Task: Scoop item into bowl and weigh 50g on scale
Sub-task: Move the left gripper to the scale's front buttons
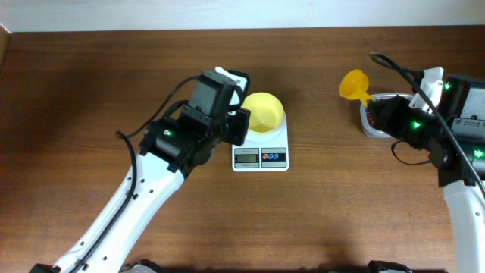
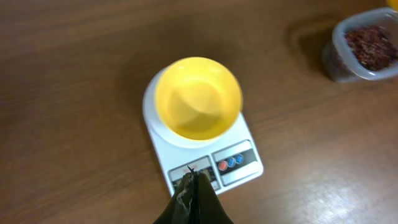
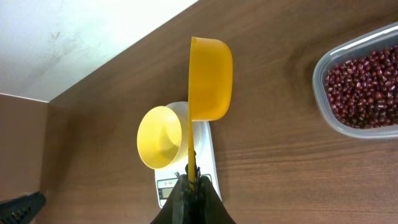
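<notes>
A dark brown wooden table (grain running lengthwise) meets a plain white wall along its far edge.

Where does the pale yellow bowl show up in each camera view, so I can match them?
Overhead: the bowl is just right of centre, in the upper half, on the scale.
Left wrist: the bowl is at mid-frame, on the scale.
Right wrist: the bowl is left of centre and low, beside the yellow scoop.
Shared landmark: the white scale under the bowl, in all three views.
</notes>
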Controlling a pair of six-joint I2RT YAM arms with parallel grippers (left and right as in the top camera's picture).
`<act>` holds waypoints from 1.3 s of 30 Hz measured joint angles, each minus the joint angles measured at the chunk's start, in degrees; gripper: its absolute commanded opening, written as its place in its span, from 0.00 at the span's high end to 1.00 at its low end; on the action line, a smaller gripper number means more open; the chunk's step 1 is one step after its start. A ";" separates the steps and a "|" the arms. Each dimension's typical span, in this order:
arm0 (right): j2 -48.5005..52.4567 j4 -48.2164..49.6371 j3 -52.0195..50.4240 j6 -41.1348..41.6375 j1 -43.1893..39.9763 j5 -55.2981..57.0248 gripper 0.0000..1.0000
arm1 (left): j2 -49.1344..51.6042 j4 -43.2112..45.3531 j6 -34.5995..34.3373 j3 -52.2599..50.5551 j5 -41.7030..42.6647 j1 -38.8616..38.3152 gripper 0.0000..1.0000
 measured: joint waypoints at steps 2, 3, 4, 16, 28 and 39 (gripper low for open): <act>0.00 -0.20 0.00 -0.04 0.00 0.00 0.96 | 0.00 -0.02 0.00 0.00 0.79 -1.62 1.00; 0.00 -0.52 0.00 -0.02 0.00 0.00 0.96 | 0.00 -0.04 0.00 0.00 0.90 -2.32 1.00; 0.00 -1.31 0.00 0.00 0.00 0.00 0.96 | 0.00 -0.07 0.00 0.00 0.90 -2.91 1.00; 0.00 -4.59 0.00 -1.36 0.00 -0.63 0.96 | -2.89 -5.60 -0.04 -0.17 1.73 -4.00 1.00; 0.00 -2.89 0.00 -1.53 0.00 -0.13 0.96 | -4.68 -6.88 -0.02 -5.66 -0.44 -4.00 1.00; 0.00 -2.84 0.00 -1.57 0.00 -0.13 0.96 | -4.59 10.08 -1.70 -17.70 4.68 -4.02 1.00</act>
